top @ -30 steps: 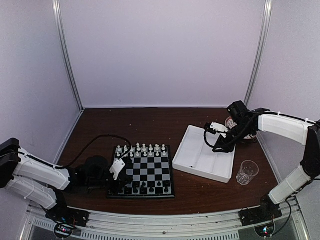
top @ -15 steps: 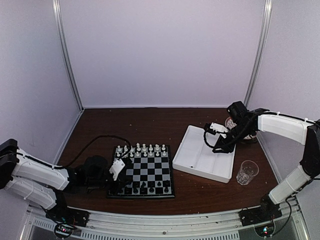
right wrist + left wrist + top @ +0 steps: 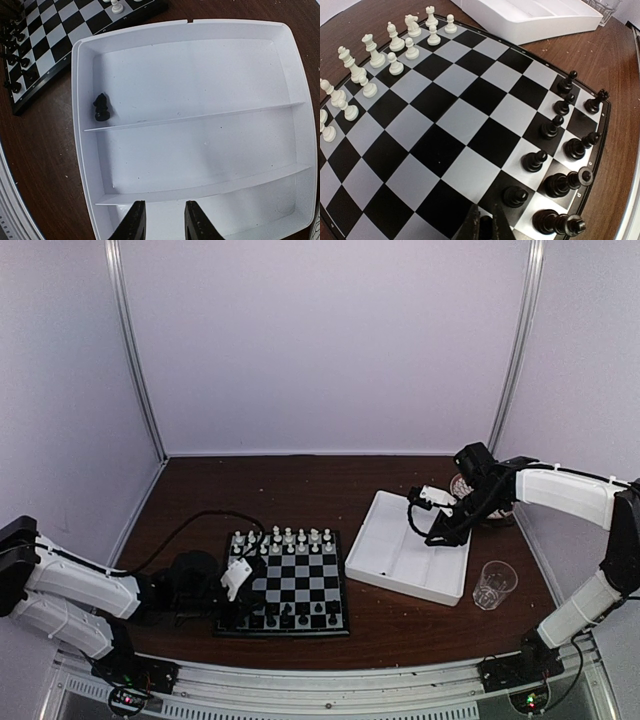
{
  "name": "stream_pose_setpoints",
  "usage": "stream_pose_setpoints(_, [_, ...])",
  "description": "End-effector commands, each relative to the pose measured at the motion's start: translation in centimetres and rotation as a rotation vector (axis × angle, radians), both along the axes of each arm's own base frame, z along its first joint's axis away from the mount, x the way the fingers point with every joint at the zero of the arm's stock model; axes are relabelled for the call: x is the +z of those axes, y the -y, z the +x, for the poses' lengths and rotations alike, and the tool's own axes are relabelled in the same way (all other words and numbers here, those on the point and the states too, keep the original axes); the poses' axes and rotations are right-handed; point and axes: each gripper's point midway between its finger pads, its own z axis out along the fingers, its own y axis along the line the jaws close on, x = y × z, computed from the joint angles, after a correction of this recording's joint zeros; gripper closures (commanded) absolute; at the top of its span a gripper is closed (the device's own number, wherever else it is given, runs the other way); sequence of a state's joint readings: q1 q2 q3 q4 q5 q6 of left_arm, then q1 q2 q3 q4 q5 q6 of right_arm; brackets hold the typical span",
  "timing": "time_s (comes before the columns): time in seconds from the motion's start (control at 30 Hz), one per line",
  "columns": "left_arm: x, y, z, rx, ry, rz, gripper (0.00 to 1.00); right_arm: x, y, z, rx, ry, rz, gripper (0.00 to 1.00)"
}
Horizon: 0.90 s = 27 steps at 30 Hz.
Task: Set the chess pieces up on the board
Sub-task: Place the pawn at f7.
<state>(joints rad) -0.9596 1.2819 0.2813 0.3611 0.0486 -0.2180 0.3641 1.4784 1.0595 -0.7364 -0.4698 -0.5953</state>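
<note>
The board (image 3: 300, 580) lies in front of my left arm. White chess pieces (image 3: 285, 538) line its far two rows and black chess pieces (image 3: 300, 618) its near rows. In the left wrist view the white pieces (image 3: 370, 50) stand at the upper left and the black ones (image 3: 555, 127) at the right of the board (image 3: 455, 120). My left gripper (image 3: 487, 227) is shut on a black chess piece low over the board's near-left corner (image 3: 235, 616). My right gripper (image 3: 162, 222) hangs open and empty over the white tray (image 3: 200, 75), where one black chess piece (image 3: 101, 107) lies.
The white divided tray (image 3: 410, 560) sits to the right of the board. A clear glass cup (image 3: 494, 583) stands near the tray's right corner, and a patterned bowl (image 3: 462, 485) is behind my right arm. A black cable (image 3: 200, 518) loops left of the board.
</note>
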Motion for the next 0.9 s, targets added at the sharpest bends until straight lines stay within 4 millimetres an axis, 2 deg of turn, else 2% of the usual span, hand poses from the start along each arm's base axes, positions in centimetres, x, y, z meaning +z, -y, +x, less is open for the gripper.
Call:
stream_pose_setpoints(0.0, [0.99,0.08,0.2,0.005,0.028,-0.016,0.95,-0.04,0.27,0.17,-0.007,-0.002,-0.01,0.7])
stream_pose_setpoints(0.17, [1.18,-0.04,0.24,0.01,0.035,-0.022,0.91,-0.03,0.24,0.12,-0.005,-0.004,-0.009,0.7])
stream_pose_setpoints(0.7, [0.53,-0.03,0.35,0.016,0.015,0.008,0.9,-0.01,0.22,0.11,-0.006,-0.004,-0.007,0.7])
stream_pose_setpoints(0.87, [0.52,0.02,0.32,0.015,0.011,0.008,0.86,0.02,0.19,0.09,-0.005,-0.007,-0.005,0.7])
